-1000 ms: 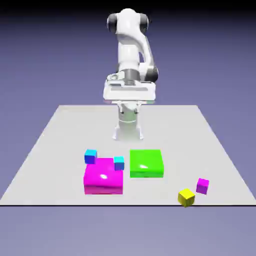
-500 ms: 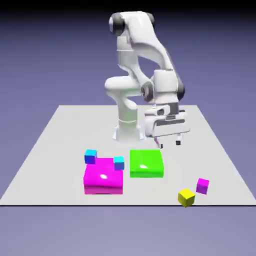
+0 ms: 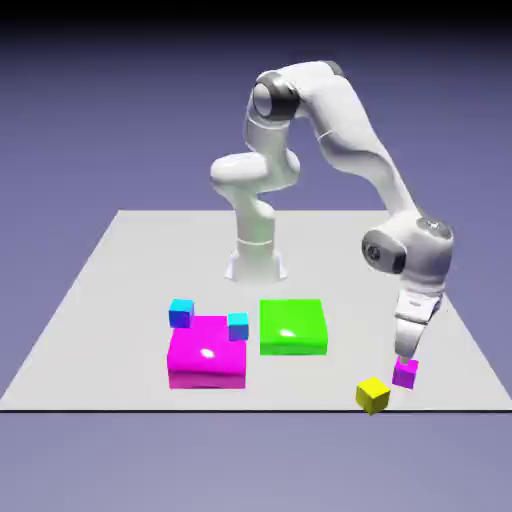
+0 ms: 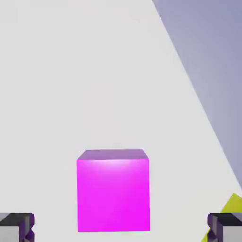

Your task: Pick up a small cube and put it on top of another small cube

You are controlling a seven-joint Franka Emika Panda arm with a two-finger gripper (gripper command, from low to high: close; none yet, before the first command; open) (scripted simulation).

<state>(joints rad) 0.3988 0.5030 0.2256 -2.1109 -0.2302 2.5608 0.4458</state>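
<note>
Two wide-open, empty jaws straddling the small magenta cube (image 4: 113,190), arm (image 3: 345,130) bent steeply down.

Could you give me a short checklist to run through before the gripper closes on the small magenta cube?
1. Gripper open: ok, the fingertips sit wide apart.
2. Small magenta cube centred between them: ok in the hand view.
3. Cube square to the fingers: ok, its face looks straight.
4. Gripper low enough to grasp: cannot tell; in the exterior view it is right above the cube.
5. Yellow cube clear of the fingers: cannot tell, it sits close behind one fingertip in the hand view.
</note>
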